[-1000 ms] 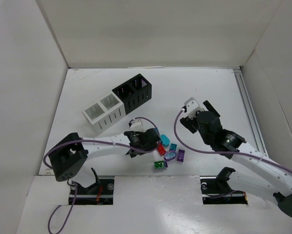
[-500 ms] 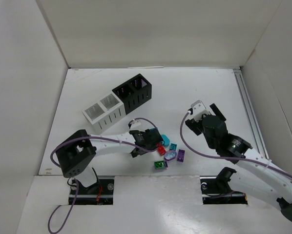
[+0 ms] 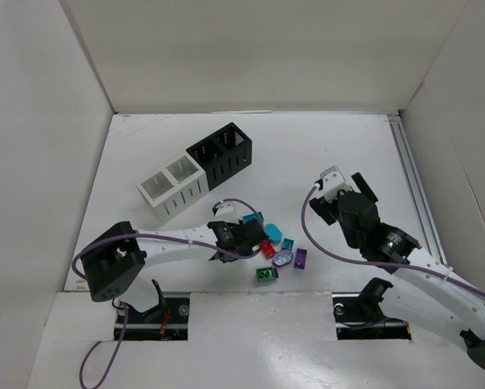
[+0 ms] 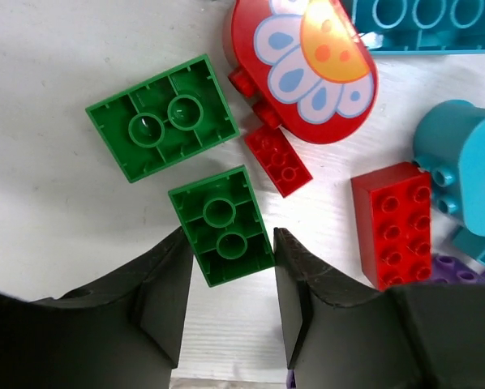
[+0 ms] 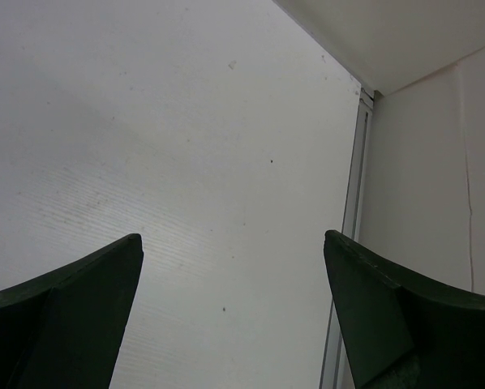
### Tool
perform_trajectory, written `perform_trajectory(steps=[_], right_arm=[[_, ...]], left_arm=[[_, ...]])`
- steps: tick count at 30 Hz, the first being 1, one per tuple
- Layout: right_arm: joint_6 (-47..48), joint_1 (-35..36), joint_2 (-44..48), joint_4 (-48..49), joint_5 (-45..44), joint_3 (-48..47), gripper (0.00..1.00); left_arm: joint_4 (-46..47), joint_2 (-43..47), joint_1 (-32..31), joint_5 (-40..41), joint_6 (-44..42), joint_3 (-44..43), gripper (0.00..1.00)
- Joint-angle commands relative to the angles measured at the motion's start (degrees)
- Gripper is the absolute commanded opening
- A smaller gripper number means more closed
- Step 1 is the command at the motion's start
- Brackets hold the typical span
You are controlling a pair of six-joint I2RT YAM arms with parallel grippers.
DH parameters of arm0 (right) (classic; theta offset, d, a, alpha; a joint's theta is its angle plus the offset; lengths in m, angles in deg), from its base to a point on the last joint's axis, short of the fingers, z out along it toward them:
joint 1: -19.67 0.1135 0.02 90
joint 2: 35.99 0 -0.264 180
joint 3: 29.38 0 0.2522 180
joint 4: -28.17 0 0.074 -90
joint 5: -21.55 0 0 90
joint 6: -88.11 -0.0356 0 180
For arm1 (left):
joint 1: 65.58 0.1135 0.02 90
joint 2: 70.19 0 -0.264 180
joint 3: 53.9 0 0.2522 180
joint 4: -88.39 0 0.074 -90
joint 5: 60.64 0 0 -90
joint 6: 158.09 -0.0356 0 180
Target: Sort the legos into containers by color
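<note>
Left gripper (image 4: 229,247), jaws closed, grips the small green brick (image 4: 221,225), whose long axis runs roughly 12-to-6 between them; right gripper (image 5: 233,237), spread wide, is well apart.

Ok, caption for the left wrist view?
Closed left gripper grips the smaller green brick, upside down, beside a larger green brick.

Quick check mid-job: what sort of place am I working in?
Probably a lab test cell, not a home: a white table boxed in by plain white walls, with a pile of legos and slotted containers set out for sorting.
</note>
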Motion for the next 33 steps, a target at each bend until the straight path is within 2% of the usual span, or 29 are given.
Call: perform_trajectory(steps=[1,6,8,10,18,19,20,23,27,31,33], right_arm=[[-1.26,-0.06,0.81,0.45,-1.5,0.1,0.97],[-1.26,-0.06,0.81,0.97,-1.5,0.1,0.98],[-1.26,-0.06,0.28,0.97,-0.71,0.1,0.99],[0.14,-0.06,0.28,2.55,1.03,0.1,0.99],[3.84,-0.59,-3.49,5.98,4.57,0.1,0.99],[4.53,-0.59,-4.11,5.98,5.26,0.1,0.99],[4.54,-0.59,-4.72,6.51,5.88,-0.6,0.99],[6.04,-0.59,-7.01,7.12,8.51,-2.01,0.99],[8.14,-0.59,-9.73,8.44,11.6,-3.23,0.99],[9.89,-0.59,-13.33,8.44,14.76,-4.99,0.99],[12.28,-0.59,-13.87,9.06,19.93,-5.0,0.99]], left_arm=[[-1.17,3.42,-0.68,1.23,-1.53,-0.01,0.24],[-1.7,7.28,-2.79,4.22,-8.1,-3.7,0.21],[0.31,11.31,-2.79,7.1,-13.2,-4.67,0.21],[2.86,16.05,-0.08,7.65,-19.85,-5.47,0.21],[10.51,28.11,24.87,4.59,-30.87,-2.93,0.21],[12.95,28.12,27.33,4.58,-31.75,-2.4,0.21],[13.59,28.73,32.41,3.36,-32.98,-2.39,0.21],[15.44,28.04,40.07,0.27,-34.75,-2.39,0.21],[15.7,26.01,47.72,-2.19,-35.63,-2.39,0.21],[15.7,25.4,50.47,-2.89,-35.63,-1.69,0.21],[15.0,25.4,50.47,-2.11,-35.02,-1.16,0.21]])
